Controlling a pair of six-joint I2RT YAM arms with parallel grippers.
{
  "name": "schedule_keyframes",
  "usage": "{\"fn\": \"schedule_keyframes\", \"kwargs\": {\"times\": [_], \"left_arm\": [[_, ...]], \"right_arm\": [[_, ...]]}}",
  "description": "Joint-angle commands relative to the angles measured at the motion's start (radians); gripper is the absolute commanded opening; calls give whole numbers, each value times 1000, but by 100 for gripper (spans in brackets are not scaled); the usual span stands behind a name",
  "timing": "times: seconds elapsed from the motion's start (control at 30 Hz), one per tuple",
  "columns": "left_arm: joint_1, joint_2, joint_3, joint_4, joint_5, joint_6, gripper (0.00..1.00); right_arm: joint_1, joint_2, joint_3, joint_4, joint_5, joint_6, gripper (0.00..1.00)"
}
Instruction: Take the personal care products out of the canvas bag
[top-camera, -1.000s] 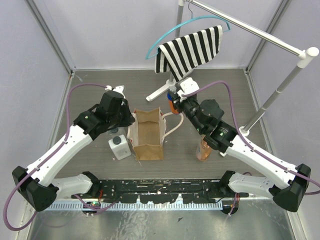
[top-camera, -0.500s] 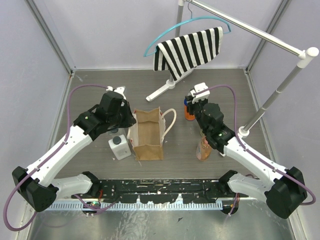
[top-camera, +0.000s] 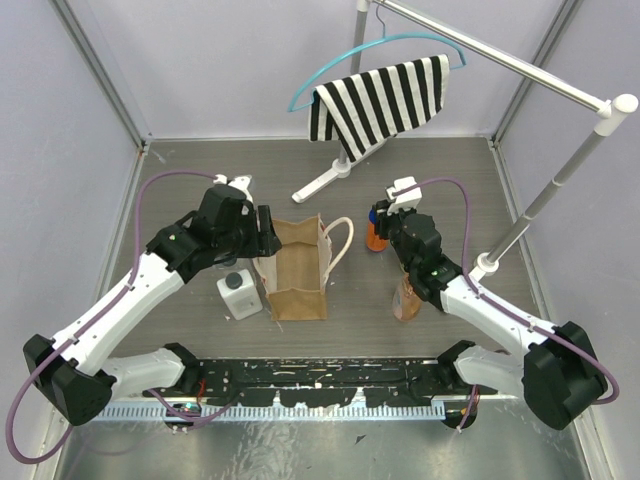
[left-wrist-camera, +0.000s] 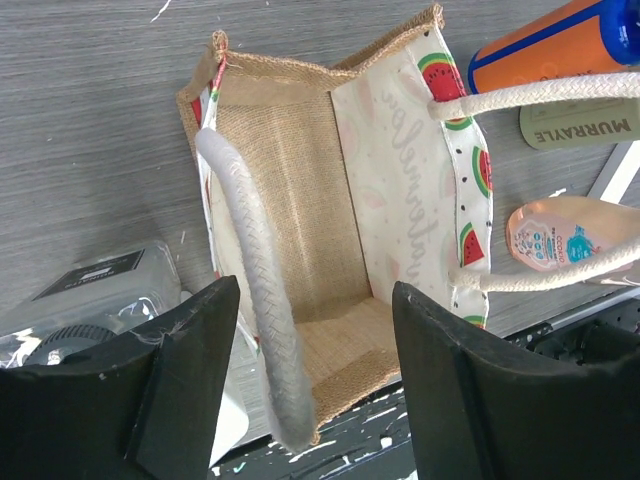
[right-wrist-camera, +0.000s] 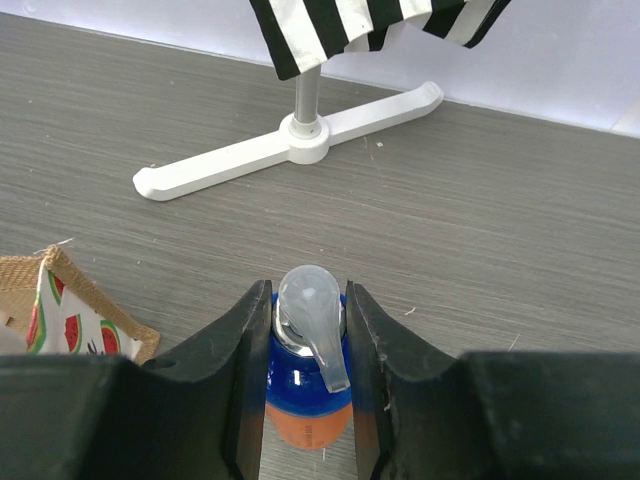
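right hand (right-wrist-camera: 306, 335) | closed on orange bottle (right-wrist-camera: 304, 422) | right of canvas bag (top-camera: 296, 278)

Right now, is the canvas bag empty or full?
Empty: the left wrist view shows only bare burlap inside the canvas bag.

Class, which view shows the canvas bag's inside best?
Left wrist: it looks straight into the canvas bag, empty down to its floor. Top external shows its opening smaller; right wrist catches one corner.
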Motion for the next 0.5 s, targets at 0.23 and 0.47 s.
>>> {"fn": "schedule_keyframes", "kwargs": {"times": [0.23, 0.47], "left_arm": [[-2, -30, -16, 6, 17, 6, 71], [-2, -52, -37, 5, 11, -14, 82]], "right_arm": [[-28, 48, 47, 149, -45, 31, 12], [-32, 30, 22, 149, -37, 29, 50]]}}
